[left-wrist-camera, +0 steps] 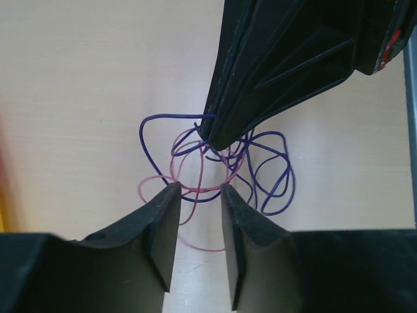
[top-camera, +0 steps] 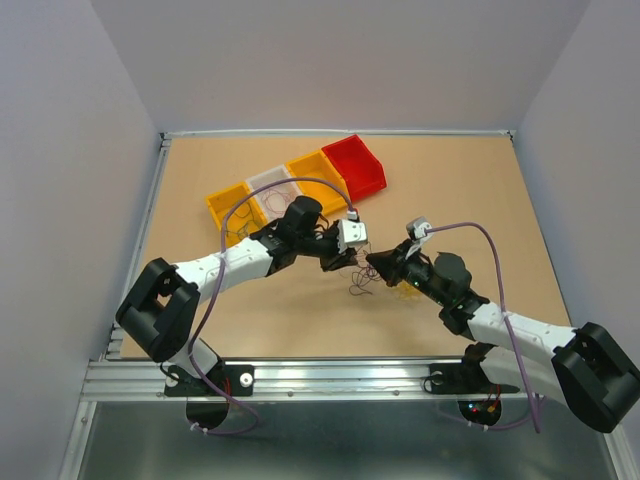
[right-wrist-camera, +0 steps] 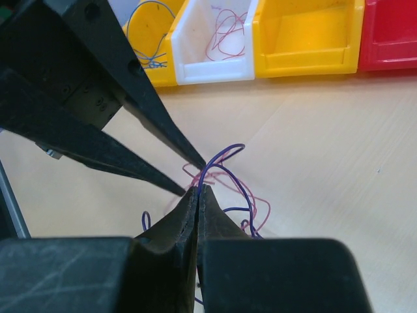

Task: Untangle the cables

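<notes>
The cables [top-camera: 360, 284] are a small clump of thin purple and pink wires [left-wrist-camera: 215, 169] hanging over the wooden table between the two arms. My right gripper [right-wrist-camera: 201, 188] is shut on a purple wire [right-wrist-camera: 221, 156] that arches up out of its tips; in the left wrist view its dark fingers [left-wrist-camera: 225, 127] reach down into the clump from above. My left gripper [left-wrist-camera: 197, 190] faces it from the other side, jaws a finger's width apart, with a pink loop [left-wrist-camera: 195, 189] lying across the gap at the tips. The two grippers' tips nearly meet [top-camera: 358, 262].
A row of bins stands behind the clump: a yellow bin [right-wrist-camera: 153, 45] with blue wires, a white bin [right-wrist-camera: 218, 39] with pink wires, a second yellow bin [right-wrist-camera: 306, 39] and a red bin [right-wrist-camera: 391, 32]. Lavender arm cables [top-camera: 480, 235] arch over both arms.
</notes>
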Robot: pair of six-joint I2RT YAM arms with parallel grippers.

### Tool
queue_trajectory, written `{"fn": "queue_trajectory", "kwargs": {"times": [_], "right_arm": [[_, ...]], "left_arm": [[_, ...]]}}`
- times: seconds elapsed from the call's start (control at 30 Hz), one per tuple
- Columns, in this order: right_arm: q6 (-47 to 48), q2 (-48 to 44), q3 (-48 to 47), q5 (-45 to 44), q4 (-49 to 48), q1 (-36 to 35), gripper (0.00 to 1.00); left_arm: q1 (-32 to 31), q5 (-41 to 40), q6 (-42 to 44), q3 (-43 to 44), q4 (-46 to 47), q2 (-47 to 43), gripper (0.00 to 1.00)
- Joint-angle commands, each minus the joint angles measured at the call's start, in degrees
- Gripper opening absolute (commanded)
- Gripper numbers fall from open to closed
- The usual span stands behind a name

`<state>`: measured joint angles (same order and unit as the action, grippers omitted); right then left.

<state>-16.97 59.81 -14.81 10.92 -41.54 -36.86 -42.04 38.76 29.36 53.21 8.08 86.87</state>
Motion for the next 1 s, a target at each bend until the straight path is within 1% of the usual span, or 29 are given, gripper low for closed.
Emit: {"fn": "queue_trajectory", "kwargs": {"times": [0.0,0.03,0.13,0.23,0.33,0.43,0.47,0.53,0.57,0.67,0.7,0.8,0.9,0.97], "right_arm": [[-0.52,-1.19,1.1,1.04,-2.32,-0.49,0.01],[-0.61,-0.93,1.18,0.69,-2.32,-0.58,0.01],[-0.78,-0.66,1.18,-0.28,-2.32,-0.58,0.01],[-1.31,-0.75,1.27,-2.3,-2.06,-0.49,0.01],[-2.27,-0.84,1.45,-7.3,-1.44,-0.58,0.01],[-3.94,-1.45,1.71,-15.91,1.01,-0.49,0.02],[-4.9,-1.97,1.89,-20.54,1.54,-0.49,0.03],[-5.79,-2.77,2.59,-24.52,2.42,-0.49,0.06],[-6.57,-3.21,2.85,-27.5,2.86,-0.49,0.1],[-7.55,-6.1,4.08,-31.64,3.3,-0.58,0.1],[-7.81,-6.11,4.43,-32.53,3.57,-0.49,0.09],[-8.69,-7.34,4.61,-37.53,5.23,-0.4,0.02],[-11.32,-7.43,4.52,-44.82,7.26,-0.4,0.01],[-14.91,-7.69,4.44,-50.0,9.72,-0.32,0.01]], "left_arm": [[-0.76,-1.5,0.17,-0.39,2.73,-0.3,0.28],[-0.85,-1.58,0.43,-0.39,2.73,-0.3,0.16],[-0.76,-1.76,0.61,-0.65,2.82,-0.91,0.0],[-0.76,-2.37,0.34,-0.83,3.17,-1.53,0.0],[-0.76,-3.69,-0.45,-0.83,3.7,-1.62,0.0],[0.29,-5.1,-2.11,-0.48,4.57,-1.35,0.0],[0.64,-5.36,-3.08,-0.3,4.75,-1.35,0.0],[2.05,-5.8,-3.96,-0.13,5.37,-1.35,0.0],[2.57,-5.8,-4.4,-0.12,5.55,-1.35,0.0],[4.07,-5.89,-5.54,0.23,5.81,-1.62,0.0],[4.42,-5.98,-5.81,0.31,5.9,-1.7,0.0],[6.09,-6.07,-7.39,0.66,6.16,-2.06,0.0],[7.59,-6.24,-8.18,0.93,6.16,-3.19,0.0],[8.38,-8.26,-9.32,1.1,6.25,-5.04,0.0]]}}
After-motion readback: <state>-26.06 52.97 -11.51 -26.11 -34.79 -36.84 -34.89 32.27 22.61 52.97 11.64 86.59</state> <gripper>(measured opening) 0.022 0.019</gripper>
